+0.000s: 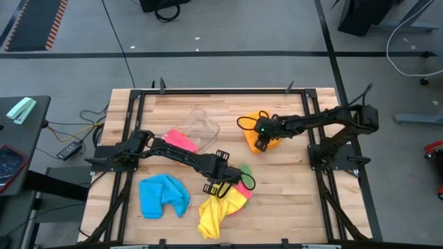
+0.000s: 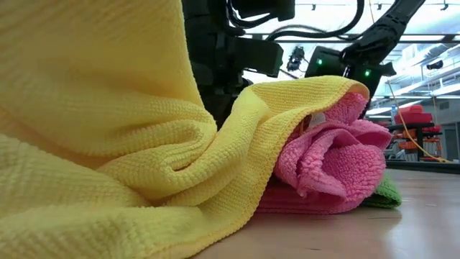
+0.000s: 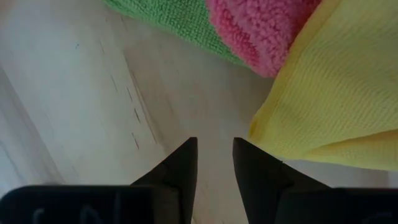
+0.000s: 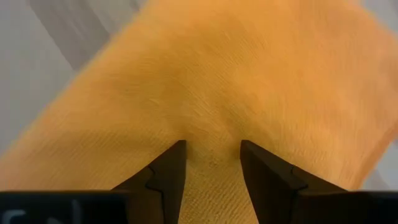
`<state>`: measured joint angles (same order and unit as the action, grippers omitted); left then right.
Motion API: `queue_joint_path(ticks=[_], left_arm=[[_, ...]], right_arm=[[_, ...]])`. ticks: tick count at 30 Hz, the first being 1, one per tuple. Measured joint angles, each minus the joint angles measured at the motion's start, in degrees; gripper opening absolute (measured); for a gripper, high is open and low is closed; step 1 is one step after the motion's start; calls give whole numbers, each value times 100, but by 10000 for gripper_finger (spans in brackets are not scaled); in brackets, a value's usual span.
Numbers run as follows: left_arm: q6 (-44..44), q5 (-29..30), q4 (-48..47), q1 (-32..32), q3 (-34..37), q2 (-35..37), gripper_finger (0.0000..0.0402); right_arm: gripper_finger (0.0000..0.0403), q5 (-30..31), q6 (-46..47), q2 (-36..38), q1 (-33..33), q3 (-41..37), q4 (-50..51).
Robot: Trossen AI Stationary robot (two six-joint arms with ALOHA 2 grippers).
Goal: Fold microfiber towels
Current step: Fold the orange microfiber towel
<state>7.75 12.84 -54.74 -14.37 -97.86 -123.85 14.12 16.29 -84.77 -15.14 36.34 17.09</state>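
Yellow towel (image 1: 216, 211) heaped lower centre of the high view over pink towel (image 1: 240, 191) and green towel (image 1: 246, 170), blue towel (image 1: 163, 195) lower left. Left gripper (image 1: 214, 188) beside the yellow edge, narrow gap, nothing held. Right gripper (image 1: 262, 144) upper right, parted over the flat surface of the orange towel (image 1: 255, 131), moving across it.

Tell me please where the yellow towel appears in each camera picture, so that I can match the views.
High view: the yellow towel lies near the table's front edge, below the left gripper.
Low view: it fills the left and middle of the picture.
Left wrist view: it is on the right side.
Right wrist view: not in it; only the orange towel shows.
Shared landmark: the pink towel touching it.
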Motion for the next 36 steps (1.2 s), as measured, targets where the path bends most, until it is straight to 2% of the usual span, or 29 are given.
queue_joint_path(ticks=[6, 10, 13, 17, 25, 30, 36], left_arm=[[19, -3, 3, 0, 1, 2, 110], [18, -2, 4, 7, 1, 2, 111], [19, 0, 4, 7, 0, 2, 111], [24, -4, 12, 12, -1, 4, 108], [34, -2, 82, 22, 0, 11, 105], [37, -3, 129, 29, 2, 11, 103], [41, -2, 131, 37, 0, 11, 100]], right_arm=[[161, -71, -341, 808, 23, 27, 121], [161, -520, -1716, 1362, 289, 34, 469], [164, -627, -2288, 1495, 699, -56, 582], [181, -478, -2491, 1357, 1302, -227, 609], [226, 1031, -2864, 698, 1880, -393, 592], [221, 1047, -3043, 383, 1878, -393, 481], [214, 1048, -2992, 366, 1878, -393, 492]])
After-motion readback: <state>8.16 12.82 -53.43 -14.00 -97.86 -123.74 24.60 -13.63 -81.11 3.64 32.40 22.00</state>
